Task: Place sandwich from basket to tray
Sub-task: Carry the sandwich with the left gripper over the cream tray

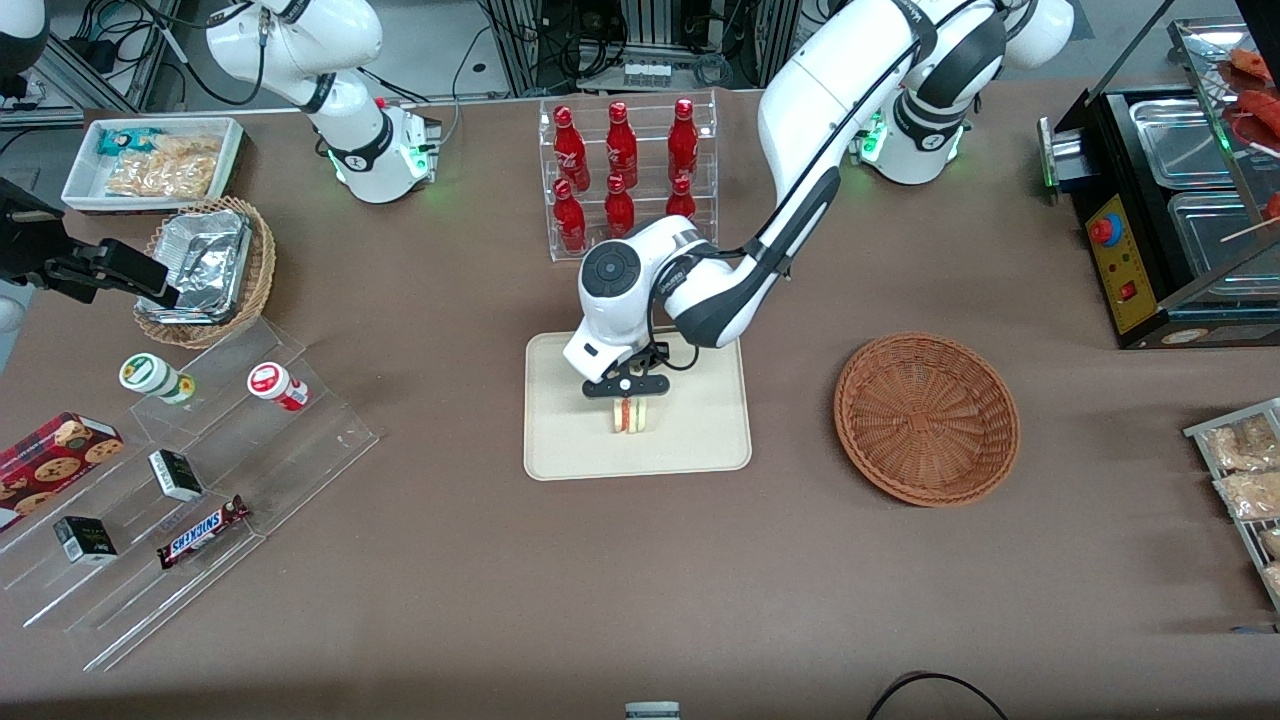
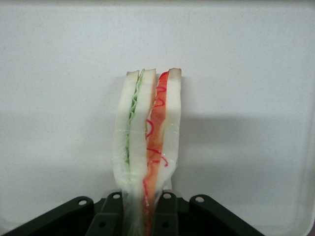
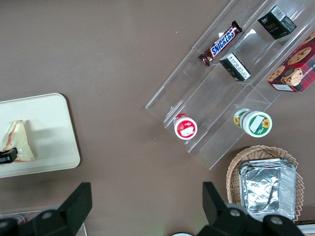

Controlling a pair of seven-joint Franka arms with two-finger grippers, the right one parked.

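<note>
Holding the sandwich point(image 1: 631, 416) by its flat bread faces, your gripper point(image 1: 627, 387) is clamped shut on it over the middle of the tray point(image 1: 560, 450), so the wedge stands on edge with its cut side facing the front camera. That grip makes sense: squeezing across the slices keeps the layers stacked instead of letting them slide apart. From the wrist view you see the soft white bread bulging slightly between the black fingers point(image 2: 106, 216), with a green leafy layer on one side and a red, streaky filling on the other, all under what looks like clear film. The sandwich sits at or very near the tray's smooth, matte beige surface; whether it already touches, you cannot tell for sure. The tray's low rim and rounded corners should keep the wedge from sliding off once released. The basket point(image 1: 927, 417), a shallow round bowl of reddish-brown woven wicker, lies empty toward the working arm's end of the table, well apart from the tray.
</note>
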